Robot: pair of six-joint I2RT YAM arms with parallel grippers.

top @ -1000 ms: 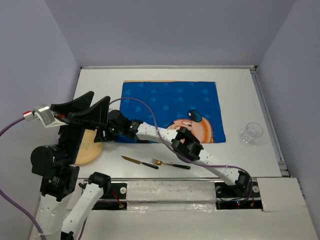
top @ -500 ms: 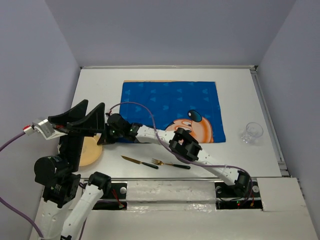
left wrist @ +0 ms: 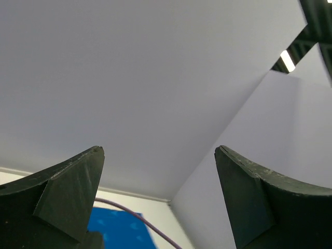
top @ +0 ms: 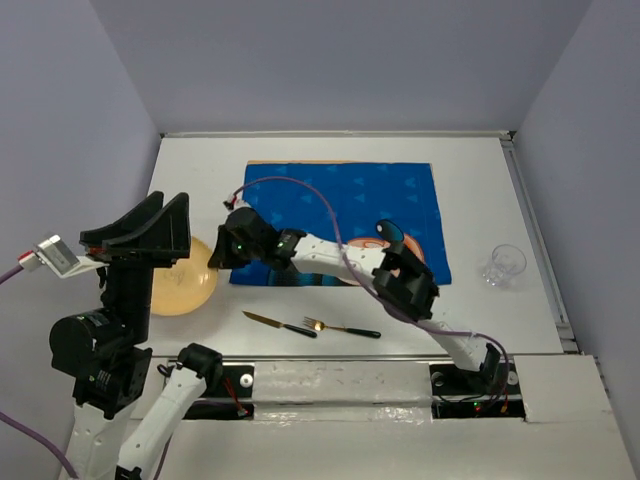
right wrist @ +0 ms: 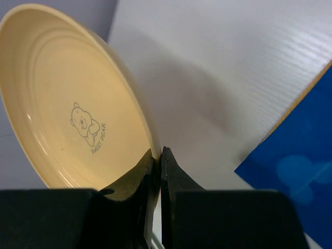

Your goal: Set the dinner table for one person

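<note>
The dinner table (top: 196,168) is the white tabletop. A pale yellow plate (top: 182,290) with a small bear print (right wrist: 85,124) sits at its left side, by the blue cartoon-mouse mat (top: 340,205). My right gripper (top: 213,263) reaches across from the right and is shut on the plate's right rim; in the right wrist view its jaws (right wrist: 157,155) pinch the thin rim and the plate looks tilted. My left gripper (top: 173,198) hangs high over the table's left edge, open and holding nothing; its wrist view (left wrist: 158,151) shows mostly wall.
A knife (top: 278,323) and a fork (top: 340,327) lie side by side near the front edge, in front of the mat. A clear glass (top: 503,265) stands at the right, beyond the mat's corner. Grey walls close in the table on three sides.
My right gripper has shut on the plate's rim and lifted it a little, tilting the plate. The left arm has pulled back to the left, still open.
</note>
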